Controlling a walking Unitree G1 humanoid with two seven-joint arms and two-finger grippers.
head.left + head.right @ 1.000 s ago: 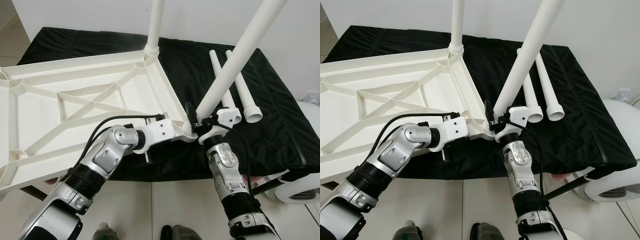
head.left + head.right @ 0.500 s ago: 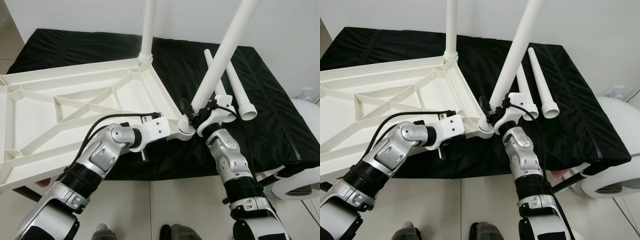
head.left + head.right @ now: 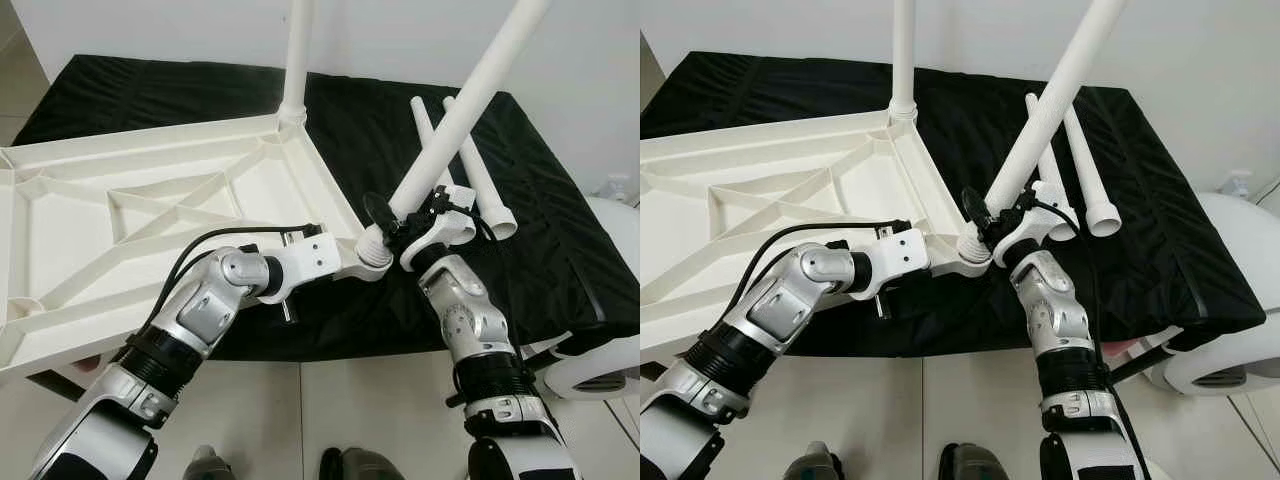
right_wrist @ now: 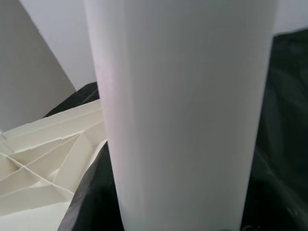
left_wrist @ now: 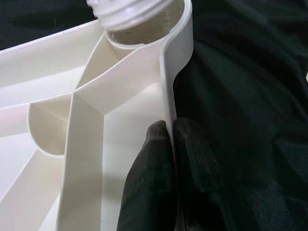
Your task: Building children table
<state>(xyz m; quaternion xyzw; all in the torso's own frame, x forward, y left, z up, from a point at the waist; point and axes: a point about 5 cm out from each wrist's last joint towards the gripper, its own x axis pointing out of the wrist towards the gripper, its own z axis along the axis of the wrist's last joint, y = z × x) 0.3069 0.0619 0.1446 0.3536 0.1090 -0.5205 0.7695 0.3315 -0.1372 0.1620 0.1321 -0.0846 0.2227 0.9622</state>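
White wall behind, pale tiled floor below; a black cloth-covered bench [image 3: 560, 270] fills the middle of the head views. On it lies the white plastic ribbed tabletop [image 3: 150, 220], underside up, spreading from the left edge to frame centre.

Change since half a second ago: the long white plastic leg in hand [image 3: 470, 95] leans further toward the upper right of the frame; its threaded foot remains at the near corner socket [image 3: 372, 258], centre frame. Judgement: the leg is seated in the socket's mouth but skewed, so the thread is probably not engaged; it needs to be stood up before turning.

Right gripper [image 3: 405, 222] is clenched round the leg just above the socket. Left gripper [image 5: 171, 144] pinches the tabletop's edge wall beside that socket, one finger each side, bracing it.

One white upright leg [image 3: 297, 55] is already fitted at the far corner, top centre. Two loose white tapered legs [image 3: 480, 185] lie on the cloth, upper right, just behind the right gripper; the tilted leg crosses over them. A white rounded appliance [image 3: 610, 365] sits at the lower right edge, clear of the work.
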